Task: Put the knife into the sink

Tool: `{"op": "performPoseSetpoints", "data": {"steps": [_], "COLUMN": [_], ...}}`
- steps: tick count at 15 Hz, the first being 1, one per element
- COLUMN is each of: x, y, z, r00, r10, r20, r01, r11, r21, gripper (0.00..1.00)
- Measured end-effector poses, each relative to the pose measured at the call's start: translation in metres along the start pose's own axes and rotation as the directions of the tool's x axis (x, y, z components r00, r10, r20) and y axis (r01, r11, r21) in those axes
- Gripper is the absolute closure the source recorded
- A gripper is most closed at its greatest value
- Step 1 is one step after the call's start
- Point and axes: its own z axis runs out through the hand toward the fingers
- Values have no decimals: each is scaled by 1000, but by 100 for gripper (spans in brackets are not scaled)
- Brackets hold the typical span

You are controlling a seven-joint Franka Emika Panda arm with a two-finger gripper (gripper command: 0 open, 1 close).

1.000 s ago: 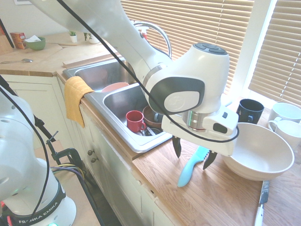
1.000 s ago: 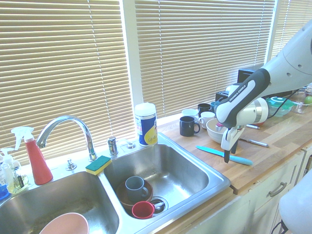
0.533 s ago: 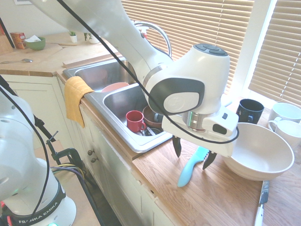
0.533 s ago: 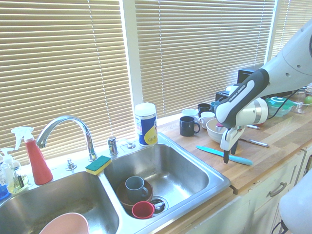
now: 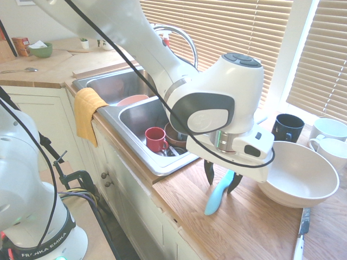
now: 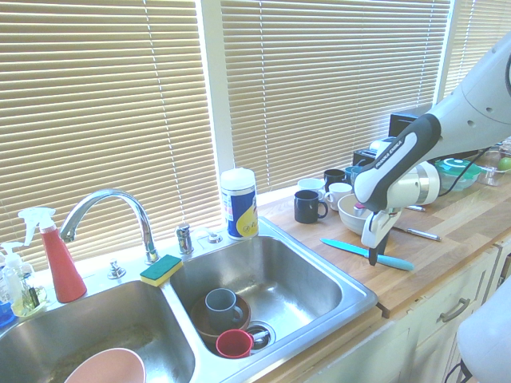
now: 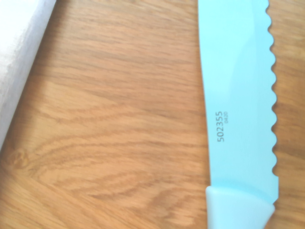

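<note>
Left of centre, stainless steel rectangular sink (image 5: 142, 116); right of it at lower centre, black two-finger claw (image 5: 220, 180) narrowed around flat-lying turquoise plastic serrated knife (image 5: 218, 193) on wooden tabletop (image 5: 238, 227), firm contact unclear.

the gripper (image 5: 222, 181) points straight down, fingers seemingly narrowed but apart.

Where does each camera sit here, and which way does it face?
First exterior view: beside the counter, looking along it at the sink; arm and gripper fill the centre.
Second exterior view: opposite side, over the basins toward the window; arm enters from the right.
Wrist view: close above the wooden counter.
All three share the knife.
</note>
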Motion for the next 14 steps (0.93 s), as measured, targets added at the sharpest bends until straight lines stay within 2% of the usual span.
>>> {"op": "performPoseSetpoints", "data": {"steps": [14], "x": [3], "y": [3], "z": [-6], "r00": [997], "r10": [71], "r20": [-11], "r01": [-71], "r11": [997], "r21": [5], "gripper": [100]}}
